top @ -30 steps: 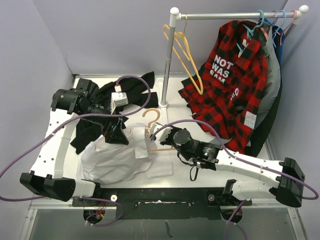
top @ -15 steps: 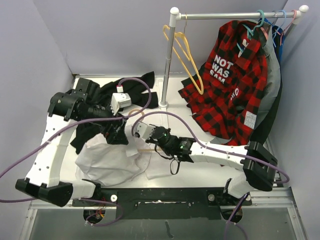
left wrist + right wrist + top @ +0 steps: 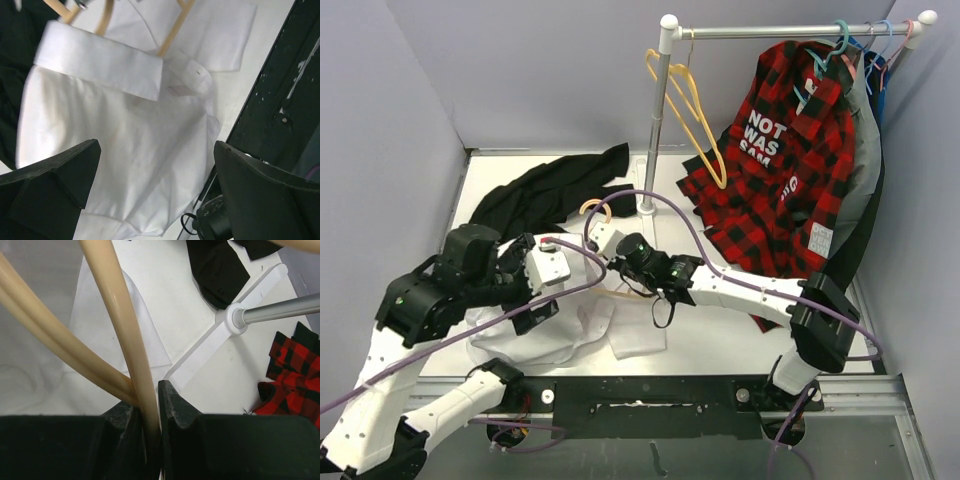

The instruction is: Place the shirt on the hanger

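Empty, spread left gripper (image 3: 156,146) hangs above shirt (image 3: 100,145), left of hanger (image 3: 116,310). Shirt looks thin, limp and light. Collar overlaps hanger arms, so that's likely the best grab. Right gripper (image 3: 150,400) is pinched tight on hanger's stiff bar.

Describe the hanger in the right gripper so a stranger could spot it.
Find the rack post on the table. Near its foot lies a white shirt; the hanger sticks out of its collar, pinched by the right gripper. It is pale tan and off the rail, while the yellow hanger and teal ones hang from it.
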Tool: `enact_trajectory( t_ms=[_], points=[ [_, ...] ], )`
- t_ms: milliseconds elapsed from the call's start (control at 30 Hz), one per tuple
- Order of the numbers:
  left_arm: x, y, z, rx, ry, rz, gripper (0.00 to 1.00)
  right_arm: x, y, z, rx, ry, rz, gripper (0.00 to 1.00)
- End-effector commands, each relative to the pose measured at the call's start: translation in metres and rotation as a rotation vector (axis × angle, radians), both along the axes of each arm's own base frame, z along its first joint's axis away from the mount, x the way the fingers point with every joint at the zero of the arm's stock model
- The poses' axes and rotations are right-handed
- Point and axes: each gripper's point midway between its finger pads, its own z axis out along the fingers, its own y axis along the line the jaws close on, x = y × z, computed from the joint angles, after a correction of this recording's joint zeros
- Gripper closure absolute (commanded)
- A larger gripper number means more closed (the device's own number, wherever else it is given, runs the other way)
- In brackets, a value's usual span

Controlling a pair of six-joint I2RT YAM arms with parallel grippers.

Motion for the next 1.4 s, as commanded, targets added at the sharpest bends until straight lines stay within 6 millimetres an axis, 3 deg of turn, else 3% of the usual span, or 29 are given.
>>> enact_trajectory(
  t_ms=[0, 100, 367, 667, 900, 933, 1033, 1133, 1233, 1367],
  points=[
    [0.022, -0.011, -0.015, 0.009, -0.021, -0.010, 0.02, 0.009, 0.027, 0.038, 0.167, 0.016, -0.015, 1.00],
    [0.021, -0.033, -0.027, -0.067, 0.120, 0.026, 0.02, 0.013, 0.029, 0.038, 0.174, 0.039, -0.030, 1.00],
    [0.057, -0.054, -0.037, -0.155, 0.144, 0.230, 0.02, 0.015, 0.034, 0.043, 0.211, 0.045, -0.036, 1.00],
    [0.069, -0.035, -0.079, -0.064, 0.121, 0.330, 0.02, 0.021, 0.028, 0.056, 0.261, 0.031, -0.051, 1.00],
    [0.073, -0.029, -0.082, -0.051, 0.088, 0.348, 0.03, 0.023, 0.026, 0.058, 0.285, 0.027, -0.062, 1.00],
    [0.071, -0.031, -0.082, -0.053, 0.092, 0.329, 0.09, 0.023, 0.026, 0.057, 0.286, 0.028, -0.063, 1.00],
    [0.070, -0.033, -0.085, -0.056, 0.089, 0.308, 0.58, 0.023, 0.026, 0.059, 0.294, 0.025, -0.066, 1.00],
    [0.074, -0.032, -0.088, -0.036, 0.072, 0.301, 0.98, 0.023, 0.025, 0.061, 0.301, 0.022, -0.069, 1.00],
    [0.077, -0.026, -0.089, 0.011, 0.044, 0.288, 1.00, 0.024, 0.024, 0.062, 0.305, 0.015, -0.074, 1.00],
    [0.075, -0.019, -0.073, 0.050, -0.047, 0.205, 1.00, 0.024, 0.022, 0.063, 0.306, 0.012, -0.077, 1.00]
  ],
)
